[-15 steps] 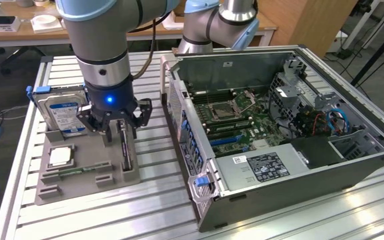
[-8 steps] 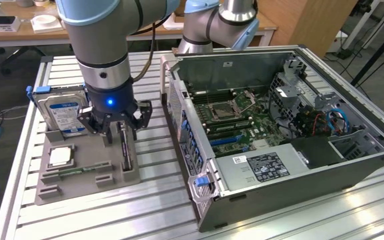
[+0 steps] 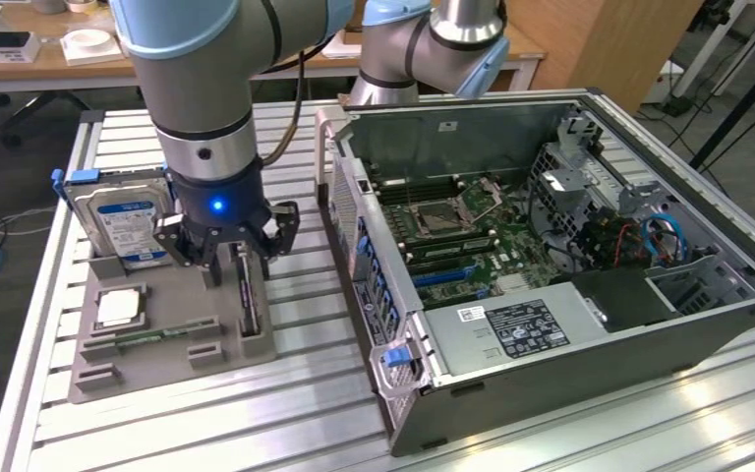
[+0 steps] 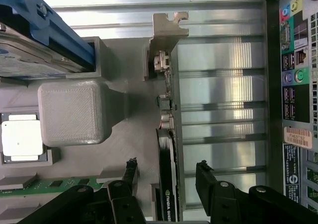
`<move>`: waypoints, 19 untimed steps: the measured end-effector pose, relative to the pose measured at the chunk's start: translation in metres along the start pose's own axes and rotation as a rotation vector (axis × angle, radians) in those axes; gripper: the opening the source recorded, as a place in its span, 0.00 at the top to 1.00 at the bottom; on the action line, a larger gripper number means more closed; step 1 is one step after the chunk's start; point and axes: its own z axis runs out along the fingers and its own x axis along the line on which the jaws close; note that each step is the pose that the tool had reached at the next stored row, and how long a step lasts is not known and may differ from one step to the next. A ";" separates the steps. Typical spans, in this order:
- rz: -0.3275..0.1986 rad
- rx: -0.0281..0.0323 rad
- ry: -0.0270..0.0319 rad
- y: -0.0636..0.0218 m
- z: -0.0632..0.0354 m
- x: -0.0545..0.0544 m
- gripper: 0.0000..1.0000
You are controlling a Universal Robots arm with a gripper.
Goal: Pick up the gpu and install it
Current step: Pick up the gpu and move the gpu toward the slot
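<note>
Evidently nothing is installed yet: the gpu stands on edge in the grey holder, the gripper released, straddling it without touching.

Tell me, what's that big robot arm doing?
The robot arm's gripper hangs low over the gpu, which stands on its edge in a grey holder on the table. Its fingers sit open on either side of the card, not squeezing it. The gpu is not yet in the open computer case beside it.
</note>
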 end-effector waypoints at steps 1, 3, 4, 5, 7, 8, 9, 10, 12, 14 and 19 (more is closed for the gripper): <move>0.000 0.0002 0.0000 0.0000 0.0007 0.000 0.41; 0.000 0.0005 0.0001 -0.0001 0.0020 0.000 0.41; 0.000 0.0005 0.0000 -0.0001 0.0028 0.000 0.41; 0.000 0.0007 0.0000 -0.0001 0.0035 0.000 0.41; 0.000 0.0009 0.0000 -0.0002 0.0049 0.000 0.41; 0.000 0.0010 0.0000 -0.0002 0.0056 0.000 0.41; 0.000 0.0010 0.0000 -0.0003 0.0063 0.000 0.41; 0.000 0.0010 0.0000 -0.0003 0.0069 0.000 0.41; 0.000 0.0011 0.0000 -0.0003 0.0079 0.000 0.41; 0.000 0.0013 0.0002 -0.0004 0.0084 0.000 0.41; 0.000 0.0011 0.0000 -0.0005 0.0125 0.000 0.41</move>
